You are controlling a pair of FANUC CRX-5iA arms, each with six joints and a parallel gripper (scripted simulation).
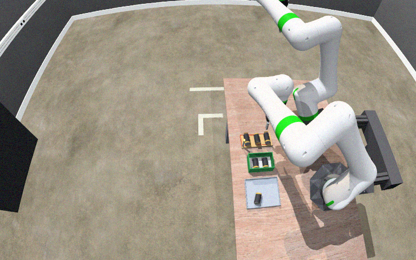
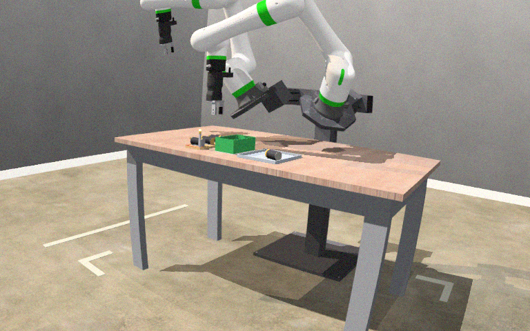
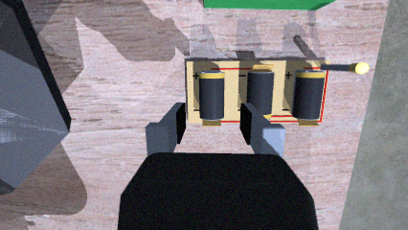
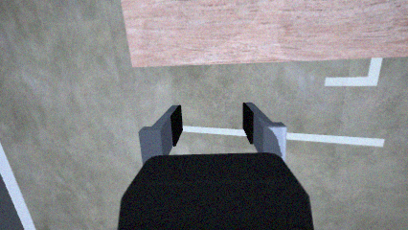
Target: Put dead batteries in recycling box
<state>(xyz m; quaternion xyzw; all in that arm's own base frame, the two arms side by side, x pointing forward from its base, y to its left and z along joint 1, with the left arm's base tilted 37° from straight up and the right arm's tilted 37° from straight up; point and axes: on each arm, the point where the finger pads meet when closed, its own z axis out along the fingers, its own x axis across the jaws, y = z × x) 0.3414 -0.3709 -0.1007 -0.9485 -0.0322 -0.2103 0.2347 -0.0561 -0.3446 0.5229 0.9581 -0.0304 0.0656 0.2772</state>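
A holder board [image 1: 252,144] [image 3: 235,88] carries three dark batteries side by side. In the left wrist view, the outer batteries [image 3: 212,98] [image 3: 307,98] have gold ends at the top; the middle battery [image 3: 260,88] is partly hidden by a finger. The bulb [image 2: 199,131] [image 3: 361,68] glows yellow. The green box [image 1: 248,163] [image 2: 226,145] stands upright and level, with two batteries [image 1: 255,162] [image 1: 265,162] inside. Another battery [image 1: 257,198] [image 2: 273,154] lies in the tray [image 1: 271,187] [image 2: 252,156]. My left gripper [image 2: 217,107] [image 3: 213,115] is open, above the table near the holder. My right gripper [image 2: 168,50] [image 4: 212,116] is open, far from the batteries.
The wooden table [image 1: 257,226] [image 2: 332,172] bears everything; the box stands between holder and tray. The bulb post [image 2: 200,140] rises at the holder's outer end. My right gripper hangs beyond the table's edge, over the floor [image 4: 77,96]. The left arm reaches over the table.
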